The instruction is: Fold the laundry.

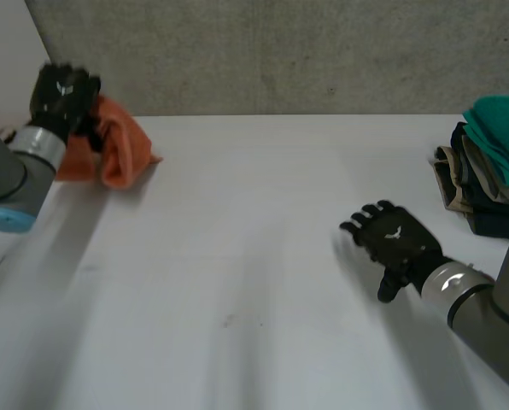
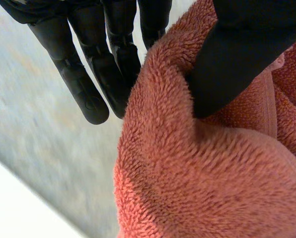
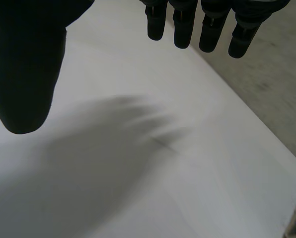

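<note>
Left hand (image 1: 62, 94) pinching the orange towel (image 1: 118, 149), right hand (image 1: 395, 243) spread above the counter (image 1: 237, 299).
In my head view the towel is bunched at the counter's far left corner, and a stack of folded clothes (image 1: 489, 166) sits at the right edge. My left wrist view shows a towel fold caught between thumb (image 2: 237, 64) and straight fingers (image 2: 88, 94). In my right wrist view the fingers are straight and apart over bare counter.

The left hand (image 1: 64, 94) and right hand (image 1: 397, 242) are black, each white-marked on its back. Silvery cuffs (image 1: 449, 286) meet grey arms (image 1: 494, 329).
</note>
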Tool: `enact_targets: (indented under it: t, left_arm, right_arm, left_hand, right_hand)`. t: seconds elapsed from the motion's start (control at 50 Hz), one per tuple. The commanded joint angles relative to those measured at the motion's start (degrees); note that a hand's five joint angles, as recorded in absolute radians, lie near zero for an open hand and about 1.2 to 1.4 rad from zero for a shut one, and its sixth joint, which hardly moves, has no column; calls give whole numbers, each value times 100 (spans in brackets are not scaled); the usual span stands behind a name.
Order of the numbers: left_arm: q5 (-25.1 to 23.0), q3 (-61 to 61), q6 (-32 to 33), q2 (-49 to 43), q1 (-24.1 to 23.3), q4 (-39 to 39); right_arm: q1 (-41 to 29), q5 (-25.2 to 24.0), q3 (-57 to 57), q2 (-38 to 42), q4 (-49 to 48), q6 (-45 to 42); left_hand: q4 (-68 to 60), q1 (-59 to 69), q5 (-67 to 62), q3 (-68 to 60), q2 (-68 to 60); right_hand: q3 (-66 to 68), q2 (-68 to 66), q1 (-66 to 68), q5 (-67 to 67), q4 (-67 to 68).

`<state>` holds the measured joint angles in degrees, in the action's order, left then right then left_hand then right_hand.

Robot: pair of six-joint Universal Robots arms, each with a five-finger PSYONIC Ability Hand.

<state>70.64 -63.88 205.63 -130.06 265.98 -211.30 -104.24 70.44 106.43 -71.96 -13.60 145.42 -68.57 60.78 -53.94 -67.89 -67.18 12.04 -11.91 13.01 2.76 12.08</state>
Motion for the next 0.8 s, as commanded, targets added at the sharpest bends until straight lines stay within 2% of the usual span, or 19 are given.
enact_targets:
  t: [0.02, 0.08, 0.18, 0.22, 0.32, 0.4, 0.46, 0.56, 0.58, 0.6, 0.62, 0.64, 0.66, 0.74, 0.8]
  left_arm:
    - [-24, -1222, -576, 1903, -494, -52]
    - [-24, -1513, -576, 2230, -590, 19]
    - [28, -1953, -594, 2591, -1091, 379]
    - [46, -2041, -611, 2600, -1232, 528]
    - [99, -2225, -585, 2495, -1969, 932]
    - [370, -2296, -576, 2259, -2391, 986]
    - [590, -2305, -576, 2152, -2542, 995]
    - [863, -2322, -594, 2108, -2753, 1012]
    - [881, -2331, -594, 2117, -2762, 1021]
    - [890, -2331, -594, 2117, -2771, 1021]
    - [899, -2375, -585, 2143, -2771, 1030]
    - [907, -2401, -568, 2161, -2762, 1030]
    - [925, -2428, -568, 2178, -2753, 1030]
    - [925, -2595, -533, 2275, -2674, 1047]
    - [916, -2788, -489, 2547, -2490, 1056]
  right_arm:
    - [282, 242, -614, -55, 208, 2278]
    - [264, 216, -973, -55, 575, 3068]
    - [10, 171, -1572, 77, 1183, 4116]
    - [-253, 154, -1765, 200, 1306, 4528]
    - [-1227, 145, -2555, 936, 1430, 5942]
    - [-1711, 154, -2889, 1385, 1334, 6559]
    - [-2011, 180, -3249, 1789, 1088, 6893]
    - [-2135, 233, -3567, 2256, 727, 7071]
    - [-2135, 242, -3594, 2318, 692, 7071]
    - [-2126, 259, -3611, 2353, 639, 7071]
    - [-2118, 355, -3620, 2388, 526, 7036]
    - [-2109, 434, -3620, 2380, 464, 7018]
    - [-2083, 505, -3594, 2363, 393, 6992]
    - [-2004, 892, -3515, 2056, 112, 6352]
    - [-1670, 1094, -3410, 1424, 42, 5105]
  left_hand:
    - [-1143, 1922, -1606, -1211, -1282]
    - [-1143, 1922, -1606, -1211, -1282]
    - [-1143, 1922, -1606, -1211, -1282]
    - [-1143, 1922, -1606, -1211, -1282]
    - [-1143, 1922, -1606, -1211, -1282]
    - [-1143, 1922, -1606, -1211, -1282]
    - [-1143, 1922, -1606, -1211, -1282]
    - [-1143, 1922, -1606, -1211, -1282]
    - [-1143, 1922, -1606, -1211, -1282]
    - [-1143, 1922, -1606, -1211, -1282]
    - [-1143, 1922, -1606, -1211, -1282]
    - [-1143, 1922, -1606, -1211, -1282]
    - [-1143, 1922, -1606, -1211, -1282]
    - [-1143, 1922, -1606, -1211, -1282]
    - [-1143, 1922, -1606, -1211, -1282]
  right_hand:
    - [-204, 191, -301, -276, -208]
    - [-204, 191, -301, -276, -208]
    - [-204, 191, -301, -276, -208]
    - [-204, 191, -301, -276, -208]
    - [-204, 191, -301, -276, -208]
    - [-204, 191, -301, -276, -208]
    - [-204, 191, -301, -276, -208]
    - [-204, 191, -301, -276, -208]
    - [285, -298, 188, 213, 281]
    - [1374, -1388, 1278, 1303, 1370]
    - [4316, -4330, 4219, 4245, 4312]
    - [6211, -6224, 6114, 6139, 6207]
    - [6790, -6803, 6693, 6719, 6786]
    - [6796, -6809, 6699, 6724, 6792]
    - [6796, -6809, 6699, 6724, 6792]
